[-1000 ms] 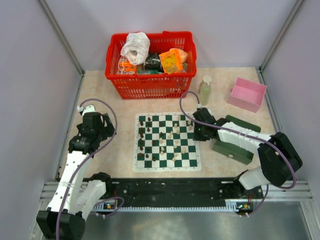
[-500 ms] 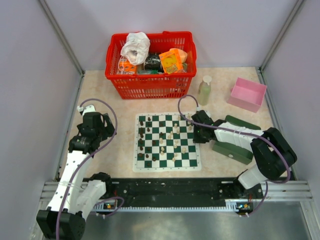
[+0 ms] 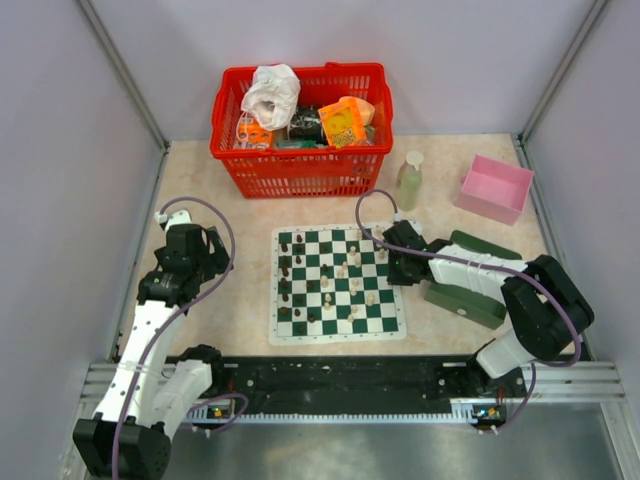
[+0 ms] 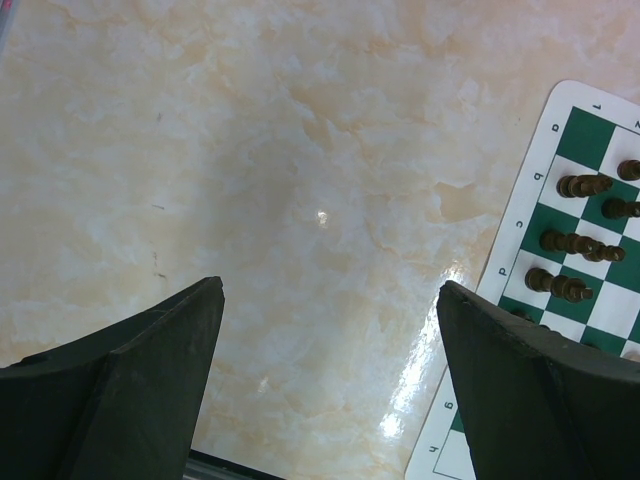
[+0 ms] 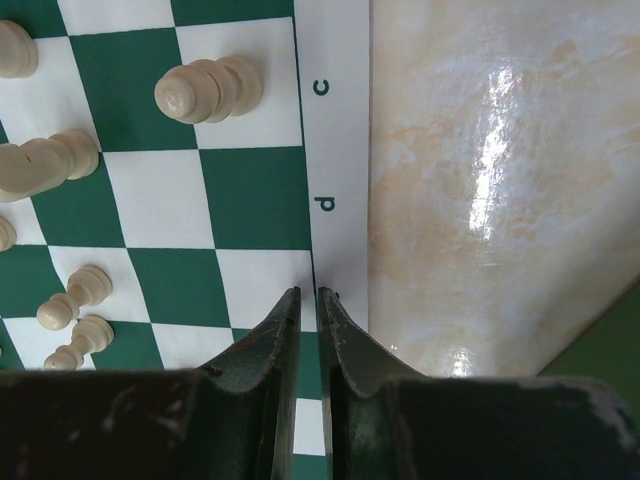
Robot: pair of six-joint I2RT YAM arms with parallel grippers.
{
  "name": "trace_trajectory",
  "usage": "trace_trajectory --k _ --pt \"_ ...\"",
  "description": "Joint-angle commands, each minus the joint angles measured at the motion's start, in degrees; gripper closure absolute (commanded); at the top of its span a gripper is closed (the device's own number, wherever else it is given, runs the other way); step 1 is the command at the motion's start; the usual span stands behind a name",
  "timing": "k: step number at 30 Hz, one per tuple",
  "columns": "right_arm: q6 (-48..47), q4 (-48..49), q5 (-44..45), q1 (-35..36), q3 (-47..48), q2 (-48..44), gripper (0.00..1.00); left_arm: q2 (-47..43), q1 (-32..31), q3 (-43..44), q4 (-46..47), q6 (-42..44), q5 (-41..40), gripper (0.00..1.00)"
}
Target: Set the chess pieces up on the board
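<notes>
Moved right end effector (image 5: 308, 298) slightly toward 9 o'clock over 3 o'clock border of board (image 5: 340, 150), pinched narrow, empty; kept left end effector (image 4: 330, 288) wide; left cream chess pieces (image 5: 208, 88) scattered, unplaced.

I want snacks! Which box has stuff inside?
The red basket at the back: it is piled with packets and a white bag. The pink bin looks empty, and the green box has its inside hidden.

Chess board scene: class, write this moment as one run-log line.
right gripper: shut, empty, at lettered edge of board | left gripper: open, above table | chess pieces: cream ones scattered
</notes>
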Motion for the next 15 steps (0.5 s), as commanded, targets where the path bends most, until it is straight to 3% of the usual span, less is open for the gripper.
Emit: trace_trajectory --k 1,15 --pt "-1.2 -2.04 2.33 -0.48 -0.54 -0.16 0.87 0.22 -0.06 -0.09 2.23 0.17 0.19 0.07" --pt "-2.7 -5.2 1.79 -0.39 4.64 -6.75 0.75 -0.05 -0.06 -0.09 2.23 0.17 0.37 0.07"
